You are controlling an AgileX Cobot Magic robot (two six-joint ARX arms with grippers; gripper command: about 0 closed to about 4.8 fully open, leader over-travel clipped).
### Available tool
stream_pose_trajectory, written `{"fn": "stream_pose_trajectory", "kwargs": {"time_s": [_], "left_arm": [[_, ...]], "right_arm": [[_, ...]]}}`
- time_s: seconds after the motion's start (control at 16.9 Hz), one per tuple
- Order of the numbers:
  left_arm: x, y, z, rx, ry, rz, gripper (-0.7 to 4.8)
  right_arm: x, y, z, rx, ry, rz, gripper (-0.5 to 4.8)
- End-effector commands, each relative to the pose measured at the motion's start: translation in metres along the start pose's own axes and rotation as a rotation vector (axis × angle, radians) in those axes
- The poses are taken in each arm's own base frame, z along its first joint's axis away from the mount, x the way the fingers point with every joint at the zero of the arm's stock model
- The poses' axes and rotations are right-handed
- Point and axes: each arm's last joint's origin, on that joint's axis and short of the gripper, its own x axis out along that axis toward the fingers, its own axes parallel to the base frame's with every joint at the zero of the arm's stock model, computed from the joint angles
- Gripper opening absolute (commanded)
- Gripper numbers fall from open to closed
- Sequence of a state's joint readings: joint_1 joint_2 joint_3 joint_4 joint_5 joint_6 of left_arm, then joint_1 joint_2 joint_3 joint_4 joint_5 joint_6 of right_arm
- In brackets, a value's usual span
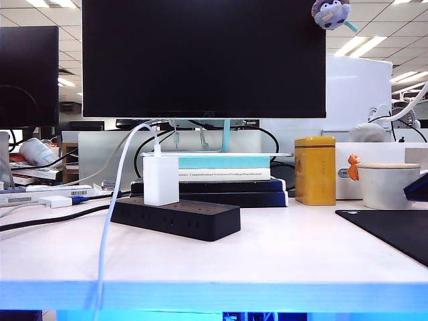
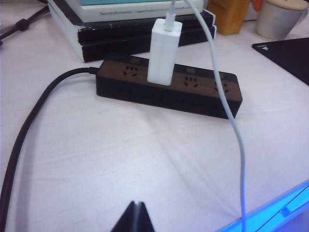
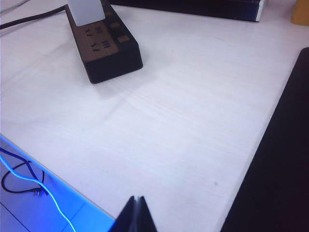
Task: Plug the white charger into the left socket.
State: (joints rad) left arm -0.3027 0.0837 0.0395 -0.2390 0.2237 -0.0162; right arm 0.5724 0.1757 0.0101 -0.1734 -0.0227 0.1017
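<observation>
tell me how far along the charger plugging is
Looks nearly done: the charger stands upright in the strip, though one socket nearer the cord sits empty. Nothing in hand: left pincer and right pincer are shut, pulled back. Perhaps only checking remains.

Bright, even office light falls from ceiling panels (image 1: pixel 364 45) overhead, so shadows on the white table (image 1: pixel 281 251) are faint and soft. The table's front edge glows blue. The exterior view is sharp; both wrist views look slightly soft, with a pinkish cast.
</observation>
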Motion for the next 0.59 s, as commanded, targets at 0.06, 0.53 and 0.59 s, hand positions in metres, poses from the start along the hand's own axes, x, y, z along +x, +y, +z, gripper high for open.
{"fn": "stream_pose_trajectory", "kwargs": {"time_s": [0.06,0.53,0.59], "left_arm": [[0.0005,0.0003,-0.0012,0.001,0.003,0.002,-0.04],[0.0004,0.0003,-0.0011,0.001,0.0,0.003,-0.04],[0.0004,0.0003,-0.0011,0.002,-0.002,0.004,-0.04]], "right_arm": [[0.0009,-0.0001,-0.001,0.003,-0.011,0.006,-0.01],[0.0009,-0.0007,-0.0016,0.004,-0.005,-0.005,-0.01],[0.0009,-0.0007,-0.0016,0.004,-0.005,-0.005,-0.01]]}}
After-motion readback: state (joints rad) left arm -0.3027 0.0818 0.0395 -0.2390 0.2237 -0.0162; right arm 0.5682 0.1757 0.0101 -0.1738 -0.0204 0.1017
